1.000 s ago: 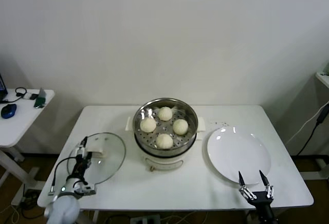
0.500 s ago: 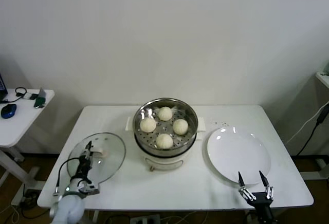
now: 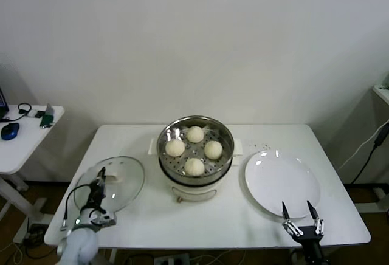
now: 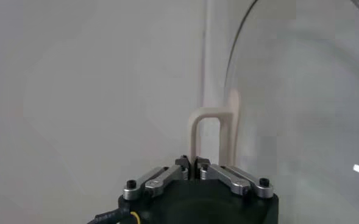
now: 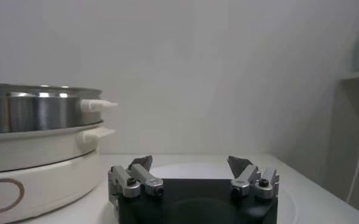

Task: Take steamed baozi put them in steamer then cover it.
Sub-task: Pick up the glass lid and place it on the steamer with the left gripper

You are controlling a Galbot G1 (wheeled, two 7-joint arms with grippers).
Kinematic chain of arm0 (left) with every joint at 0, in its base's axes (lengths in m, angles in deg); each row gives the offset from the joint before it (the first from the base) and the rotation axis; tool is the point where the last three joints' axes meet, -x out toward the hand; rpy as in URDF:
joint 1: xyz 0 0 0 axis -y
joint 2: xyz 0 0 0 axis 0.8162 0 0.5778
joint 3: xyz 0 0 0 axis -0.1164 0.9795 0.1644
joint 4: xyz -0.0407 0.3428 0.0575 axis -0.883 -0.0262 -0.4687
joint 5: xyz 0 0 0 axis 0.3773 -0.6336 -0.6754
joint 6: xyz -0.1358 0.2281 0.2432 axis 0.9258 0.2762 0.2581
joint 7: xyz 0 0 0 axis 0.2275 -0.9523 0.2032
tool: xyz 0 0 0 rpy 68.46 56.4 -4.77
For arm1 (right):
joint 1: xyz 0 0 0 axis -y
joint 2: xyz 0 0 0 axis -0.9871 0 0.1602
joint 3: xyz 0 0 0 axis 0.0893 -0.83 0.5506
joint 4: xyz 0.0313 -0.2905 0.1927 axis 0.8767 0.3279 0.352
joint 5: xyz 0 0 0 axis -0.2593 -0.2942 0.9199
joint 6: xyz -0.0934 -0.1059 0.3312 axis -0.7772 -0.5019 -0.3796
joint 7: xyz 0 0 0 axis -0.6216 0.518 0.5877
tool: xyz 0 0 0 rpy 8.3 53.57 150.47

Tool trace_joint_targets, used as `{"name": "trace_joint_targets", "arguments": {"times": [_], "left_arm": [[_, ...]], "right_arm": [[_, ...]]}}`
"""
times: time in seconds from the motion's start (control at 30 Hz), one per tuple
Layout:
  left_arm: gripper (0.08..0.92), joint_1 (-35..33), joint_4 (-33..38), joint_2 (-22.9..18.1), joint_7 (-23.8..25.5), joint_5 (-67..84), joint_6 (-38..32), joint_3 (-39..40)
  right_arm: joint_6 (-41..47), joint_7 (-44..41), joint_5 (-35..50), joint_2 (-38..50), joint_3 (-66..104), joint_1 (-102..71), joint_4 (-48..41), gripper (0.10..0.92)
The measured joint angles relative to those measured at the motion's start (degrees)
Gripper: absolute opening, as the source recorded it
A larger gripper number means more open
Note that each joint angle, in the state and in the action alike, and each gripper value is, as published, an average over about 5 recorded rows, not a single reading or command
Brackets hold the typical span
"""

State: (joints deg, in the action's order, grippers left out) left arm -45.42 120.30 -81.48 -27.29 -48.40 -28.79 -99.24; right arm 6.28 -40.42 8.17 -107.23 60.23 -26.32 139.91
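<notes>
My left gripper [image 4: 192, 163] fingers pinch the cover [image 3: 118, 183] handle [image 4: 211, 131] | glass, heavy, breakable, slippery | right gripper [image 3: 298, 212] fingers wide open, waiting.

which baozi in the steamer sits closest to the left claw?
The front-left steamed baozi: it lies on the steamer's side facing the left claw, which is shut on the cover handle; the other three sit farther right or back.

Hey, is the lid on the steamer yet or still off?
Off. The cover is beside the steamer, with the left gripper shut on its handle; all four baozi sit uncovered.
</notes>
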Motion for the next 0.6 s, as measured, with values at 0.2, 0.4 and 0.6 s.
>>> {"name": "trace_joint_targets", "arguments": {"times": [0.2, 0.4, 0.6], "left_arm": [[0.148, -0.99, 7.96, 3.37, 3.84, 4.75, 5.16, 0.45], [0.148, -1.04, 18.24, 8.23, 8.15, 9.74, 12.89, 1.13], [0.148, 1.06, 27.10, 11.38, 11.16, 12.30, 21.36, 4.17]], "right_arm": [[1.39, 1.20, -1.45, -0.07, 0.44, 0.04, 0.97, 0.823], [3.45, 2.89, -3.17, -0.15, 0.69, 0.42, 2.01, 0.823], [4.96, 4.29, -5.16, -0.59, 0.51, 0.96, 2.50, 0.823]]}}
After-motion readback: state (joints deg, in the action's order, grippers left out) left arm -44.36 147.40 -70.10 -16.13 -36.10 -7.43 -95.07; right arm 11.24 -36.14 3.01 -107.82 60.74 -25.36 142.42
